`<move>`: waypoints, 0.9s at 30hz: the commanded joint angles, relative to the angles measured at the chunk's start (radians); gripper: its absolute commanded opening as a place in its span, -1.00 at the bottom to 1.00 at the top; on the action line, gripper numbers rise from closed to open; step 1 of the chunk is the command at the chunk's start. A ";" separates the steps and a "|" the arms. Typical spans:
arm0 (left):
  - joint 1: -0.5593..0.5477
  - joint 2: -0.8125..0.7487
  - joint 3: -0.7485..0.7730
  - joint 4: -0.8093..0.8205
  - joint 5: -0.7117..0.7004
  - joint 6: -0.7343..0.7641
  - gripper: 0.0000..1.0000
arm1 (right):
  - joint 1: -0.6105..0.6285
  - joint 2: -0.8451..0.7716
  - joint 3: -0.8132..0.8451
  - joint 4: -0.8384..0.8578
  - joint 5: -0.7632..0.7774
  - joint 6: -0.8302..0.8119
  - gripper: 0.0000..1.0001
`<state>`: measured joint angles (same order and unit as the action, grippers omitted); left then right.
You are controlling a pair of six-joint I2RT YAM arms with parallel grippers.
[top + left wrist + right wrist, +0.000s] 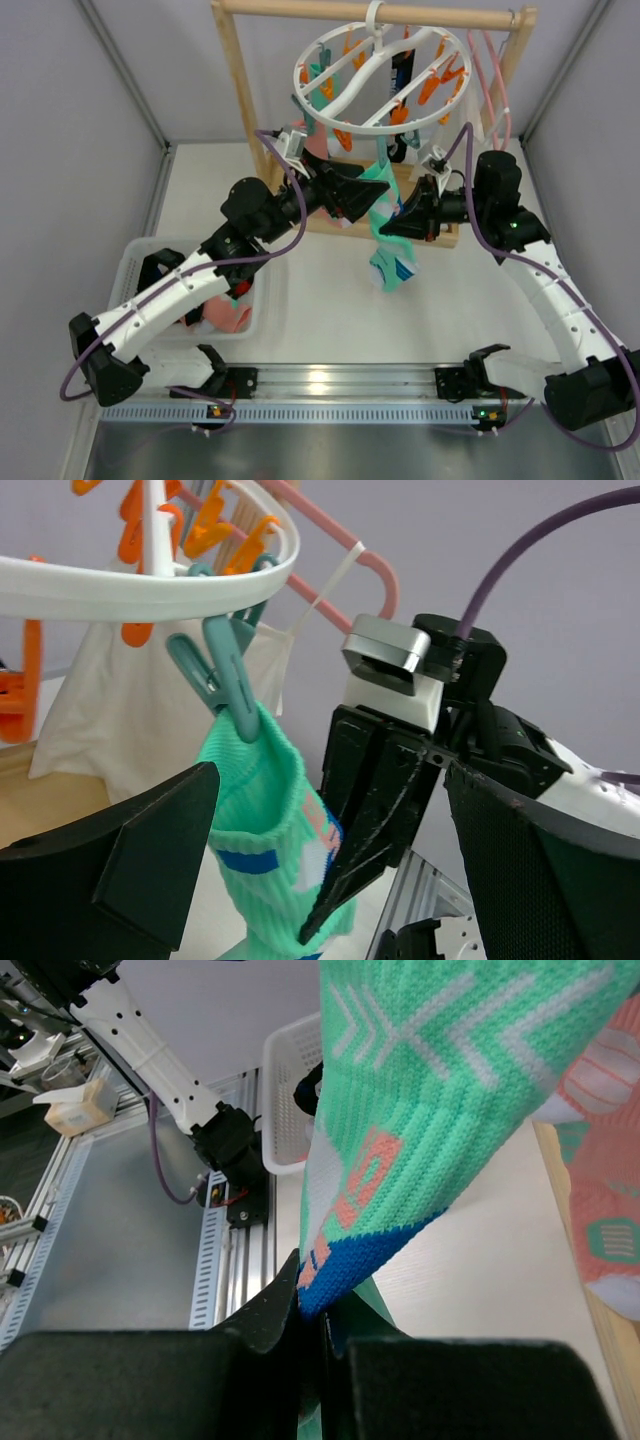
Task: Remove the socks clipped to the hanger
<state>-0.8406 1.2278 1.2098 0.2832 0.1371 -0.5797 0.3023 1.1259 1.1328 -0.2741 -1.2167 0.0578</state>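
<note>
The white ring hanger [380, 80] hangs from the wooden rack with orange and teal clips. A teal clip [225, 675] holds a mint-green sock [385, 215] by its cuff; the sock [255, 810] hangs down below the ring. My right gripper [398, 225] is shut on the side of this sock, pinching its blue-edged fabric [400, 1220] between the fingertips [285, 1305]. My left gripper [362, 192] is open, its jaws wide on either side of the sock and just below the clip, not touching it. A black sock [402, 70] hangs inside the ring.
A white basket [140, 262] at the near left holds pink socks [225, 315]. The wooden rack frame [235, 100] stands at the back, with a pink wire hanger [490, 90] and a white cloth [110, 720]. A pink sock [610, 1190] hangs at the left.
</note>
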 commanded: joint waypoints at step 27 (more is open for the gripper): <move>0.014 0.162 0.189 -0.029 -0.114 0.081 0.60 | -0.006 -0.012 0.058 -0.027 -0.136 -0.041 -1.00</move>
<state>-0.8330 1.4445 1.4384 0.2546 0.0711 -0.4988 0.3023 1.1095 1.1370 -0.2836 -1.2739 0.0433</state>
